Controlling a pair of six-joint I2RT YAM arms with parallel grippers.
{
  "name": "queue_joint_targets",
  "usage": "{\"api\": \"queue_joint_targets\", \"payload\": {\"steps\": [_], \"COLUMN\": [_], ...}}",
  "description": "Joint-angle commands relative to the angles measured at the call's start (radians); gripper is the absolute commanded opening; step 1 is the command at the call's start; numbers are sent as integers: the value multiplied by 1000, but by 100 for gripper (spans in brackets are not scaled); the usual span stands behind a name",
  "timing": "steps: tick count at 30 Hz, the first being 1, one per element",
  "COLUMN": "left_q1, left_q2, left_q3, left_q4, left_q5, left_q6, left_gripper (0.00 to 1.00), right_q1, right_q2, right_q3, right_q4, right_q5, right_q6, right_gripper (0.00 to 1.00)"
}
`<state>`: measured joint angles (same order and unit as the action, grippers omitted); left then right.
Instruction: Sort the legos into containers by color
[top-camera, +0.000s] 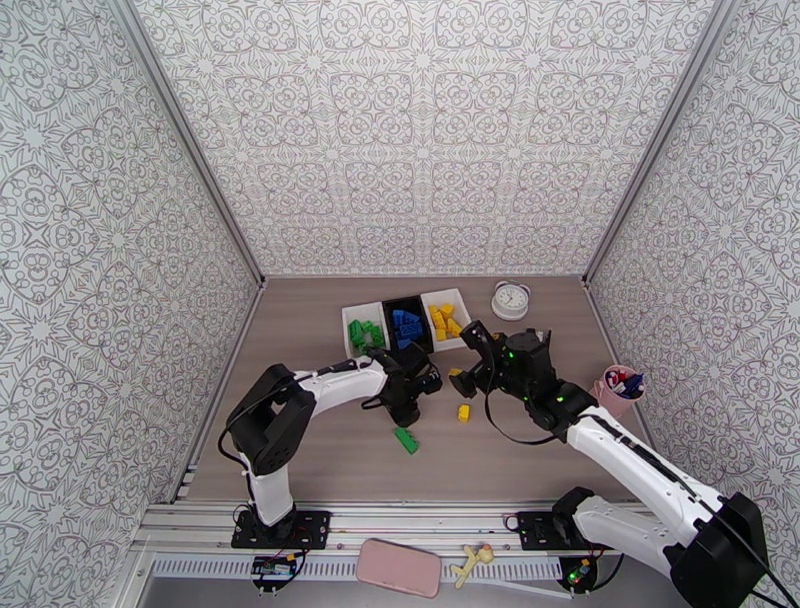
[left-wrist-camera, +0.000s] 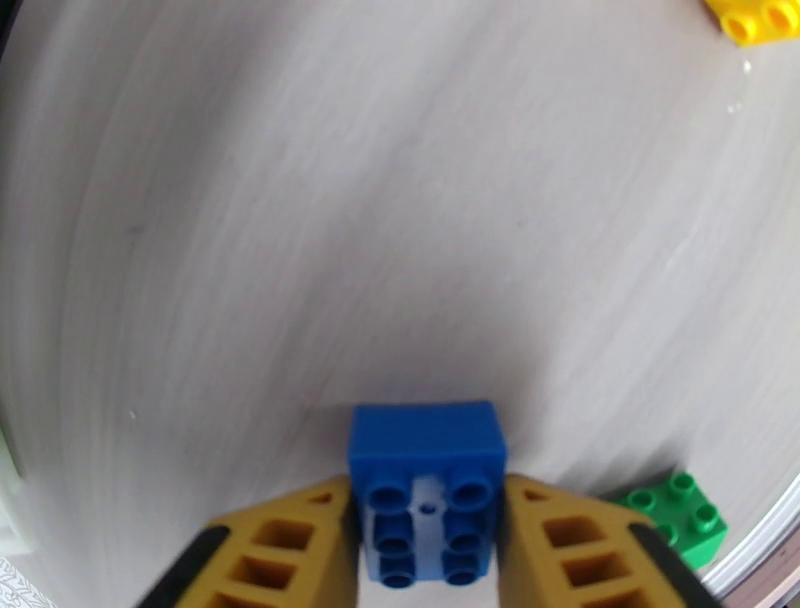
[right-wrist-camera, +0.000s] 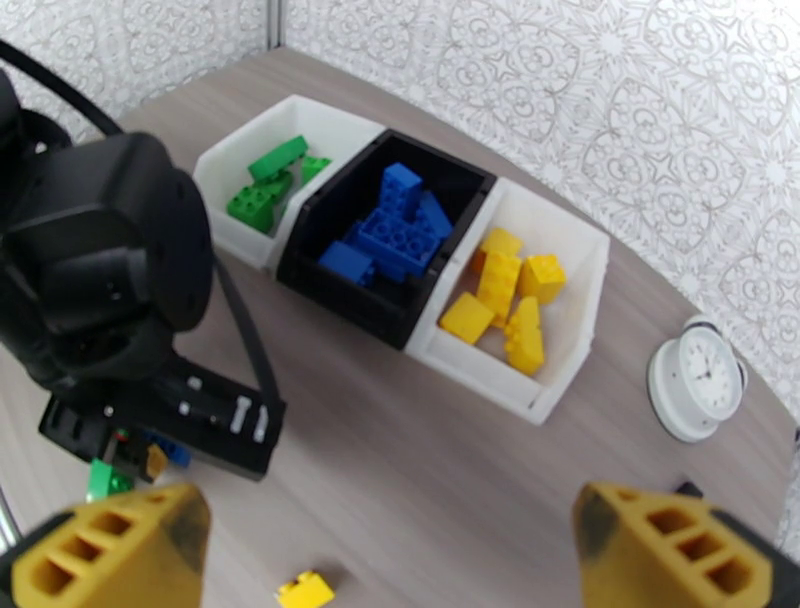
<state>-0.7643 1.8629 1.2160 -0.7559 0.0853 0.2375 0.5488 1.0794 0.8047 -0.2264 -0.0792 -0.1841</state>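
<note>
My left gripper (left-wrist-camera: 427, 545) is shut on a blue brick (left-wrist-camera: 427, 470) low over the table. A green brick (left-wrist-camera: 675, 512) lies just right of it and a yellow brick (left-wrist-camera: 760, 18) farther off. From above, the left gripper (top-camera: 403, 410) sits in front of the bins, with the green brick (top-camera: 406, 439) and the yellow brick (top-camera: 463, 411) loose nearby. The left white bin (right-wrist-camera: 235, 235) holds green bricks, the black bin (right-wrist-camera: 345, 295) blue ones, the right white bin (right-wrist-camera: 480, 375) yellow ones. My right gripper (right-wrist-camera: 390, 570) hangs open and empty above the yellow brick (right-wrist-camera: 305, 590).
A white clock (top-camera: 511, 300) stands right of the bins and a pink pen cup (top-camera: 620, 390) stands by the right wall. The left arm's black wrist (right-wrist-camera: 100, 280) is close on the right gripper's left side. A pink case (top-camera: 398, 567) lies on the rail below the table edge.
</note>
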Motion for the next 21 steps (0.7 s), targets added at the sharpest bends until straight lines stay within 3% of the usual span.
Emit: {"api": "queue_joint_targets", "payload": {"steps": [1, 7, 12, 21], "left_q1": [-7, -4, 9, 72], "left_q2": [11, 4, -55, -235], "left_q3": [17, 7, -15, -102], "left_q4": [2, 17, 70, 331], "left_q5": [25, 27, 23, -3], "left_q6": [-3, -11, -38, -146], "left_gripper": [35, 25, 24, 23], "right_q1": [0, 0, 0, -1], "right_q2": [-17, -24, -24, -19], "right_q3": [-18, -15, -13, -7], "right_q4": [-13, -10, -3, 46], "right_q5": [16, 14, 9, -25], "right_q6": [3, 6, 10, 40], "right_gripper": [99, 100, 100, 100]}}
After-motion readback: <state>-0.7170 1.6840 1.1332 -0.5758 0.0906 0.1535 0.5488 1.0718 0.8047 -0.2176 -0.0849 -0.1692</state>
